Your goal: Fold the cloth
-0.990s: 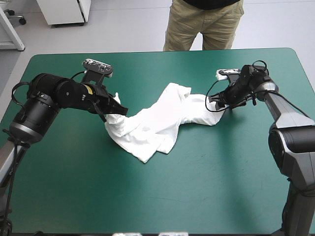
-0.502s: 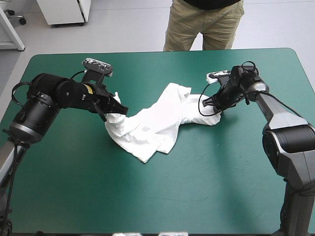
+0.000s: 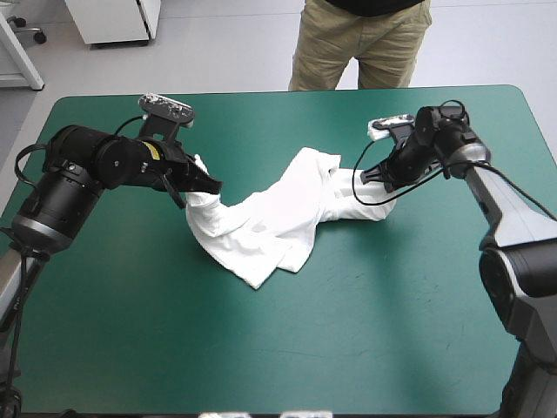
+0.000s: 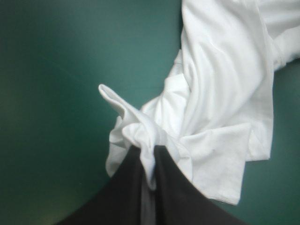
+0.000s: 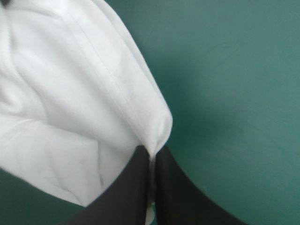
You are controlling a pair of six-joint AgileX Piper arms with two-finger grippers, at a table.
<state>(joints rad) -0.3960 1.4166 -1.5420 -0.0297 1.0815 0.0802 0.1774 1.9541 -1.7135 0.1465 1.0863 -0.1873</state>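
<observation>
White T-shirt (image 3: 278, 218), high view: where does it lie?
— Crumpled across the middle of the teal-green table (image 3: 348, 331), stretched from nine o'clock to two o'clock. The left gripper (image 3: 202, 178) pinches its nine o'clock end, and the right gripper (image 3: 365, 174) pinches its two o'clock end.
— And the wrist views?
— Left wrist: black fingers (image 4: 173, 187) clamped on a bunched fold. Right wrist: fingers (image 5: 178, 197) clamped on a hemmed edge.

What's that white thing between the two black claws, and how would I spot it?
Find the teal-green table. Near its middle, strung between the left gripper and the right gripper, lies the T-shirt. It is the only white, crumpled thing there, pinched at both ends.
</observation>
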